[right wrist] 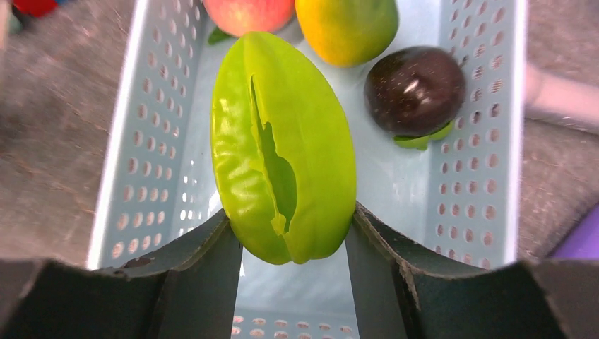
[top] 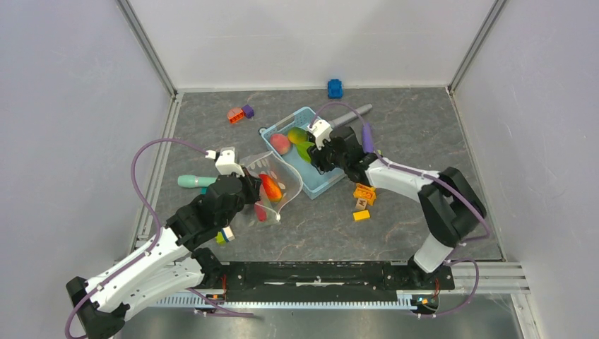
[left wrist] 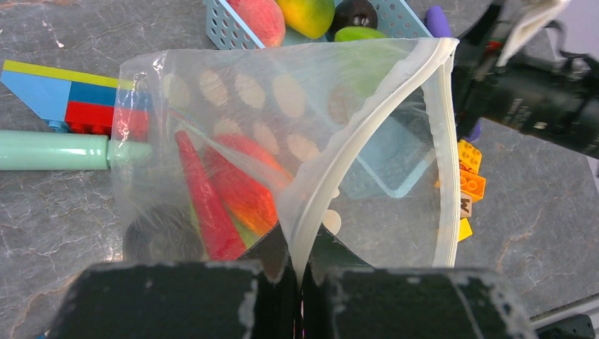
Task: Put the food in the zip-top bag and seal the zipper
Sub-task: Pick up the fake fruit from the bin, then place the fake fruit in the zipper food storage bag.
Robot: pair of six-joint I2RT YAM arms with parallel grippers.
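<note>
Over on the left a mint-green handle (top: 196, 181) lay on the surface, its tip just under the edge of the zip-top bag (left wrist: 233, 92). The left hand (left wrist: 300, 272) was clamped tight on the bag's mouth edge, pinching the zipper (left wrist: 446, 141) strip where it folded and holding the mouth spread wide toward the basket. Inside the bag lay a red cone (left wrist: 205, 198) and a red-orange piece (left wrist: 244, 191) side by side, with a dark round shape (left wrist: 162, 236) beneath them that I couldn't make out through the plastic.

Just right of the bag sat the light-blue basket (right wrist: 141, 162). The right hand (right wrist: 289, 233) reached down into it, its two fingers part-way apart and pressed against both sides of a green fruit (right wrist: 282, 141). Beyond that fruit, a pink one (right wrist: 247, 14), a yellow-green one (right wrist: 346, 28) and a dark brown one (right wrist: 414, 88) lay in the basket.

Farther right, orange and yellow blocks (top: 364, 194) were scattered on the surface near the right arm, and a purple stick (top: 366, 138) lay beside the basket.
</note>
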